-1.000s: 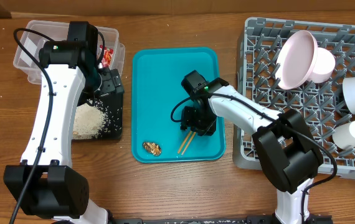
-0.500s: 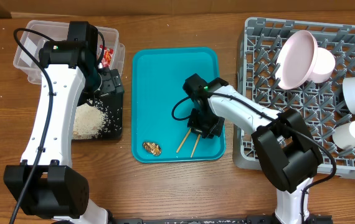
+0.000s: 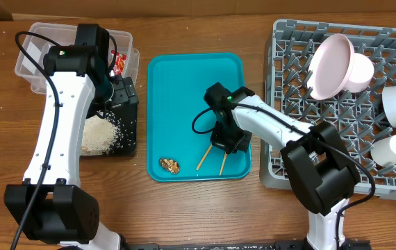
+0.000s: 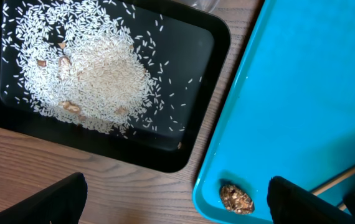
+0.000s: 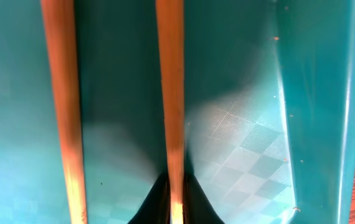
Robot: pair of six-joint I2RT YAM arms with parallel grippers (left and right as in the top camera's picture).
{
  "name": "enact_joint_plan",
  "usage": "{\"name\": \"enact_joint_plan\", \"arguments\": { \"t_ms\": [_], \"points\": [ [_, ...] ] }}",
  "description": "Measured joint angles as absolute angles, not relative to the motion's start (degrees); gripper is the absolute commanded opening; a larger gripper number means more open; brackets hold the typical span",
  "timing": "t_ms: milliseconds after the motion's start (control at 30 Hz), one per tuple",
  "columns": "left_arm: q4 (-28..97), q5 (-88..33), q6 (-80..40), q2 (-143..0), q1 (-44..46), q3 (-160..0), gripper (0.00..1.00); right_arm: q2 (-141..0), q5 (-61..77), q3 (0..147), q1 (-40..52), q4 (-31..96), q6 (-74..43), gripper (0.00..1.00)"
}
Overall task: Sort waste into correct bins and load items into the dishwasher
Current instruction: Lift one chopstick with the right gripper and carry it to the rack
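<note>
Serving tray (image 3: 180,97) lies between rice tray (image 3: 128,135) (left) and dish rack (image 3: 292,90) — chopsticks (image 3: 203,158) and scrap (image 3: 169,165) on it.

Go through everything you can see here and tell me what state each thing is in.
Right fingers, shut on one chopstick.
Other chopstick, lying loose on the teal tray.
Left fingers, wide open, empty.
Black tray, holding rice.
Food scrap, lying in the teal tray's corner.
Plate, propped on edge in the rack.
Clear tub, holding a red wrapper.
</note>
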State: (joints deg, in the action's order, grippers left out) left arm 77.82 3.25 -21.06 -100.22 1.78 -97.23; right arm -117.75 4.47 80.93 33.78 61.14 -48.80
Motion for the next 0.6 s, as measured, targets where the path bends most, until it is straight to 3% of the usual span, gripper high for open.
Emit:
{"name": "enact_joint_plan", "arguments": {
  "t_ms": [600],
  "points": [
    [77.8,3.2,-21.1,-100.2,1.8,-97.2,0.94,-117.5,3.5,86.1,31.1,68.9,-41.4,0.04]
  ]
}}
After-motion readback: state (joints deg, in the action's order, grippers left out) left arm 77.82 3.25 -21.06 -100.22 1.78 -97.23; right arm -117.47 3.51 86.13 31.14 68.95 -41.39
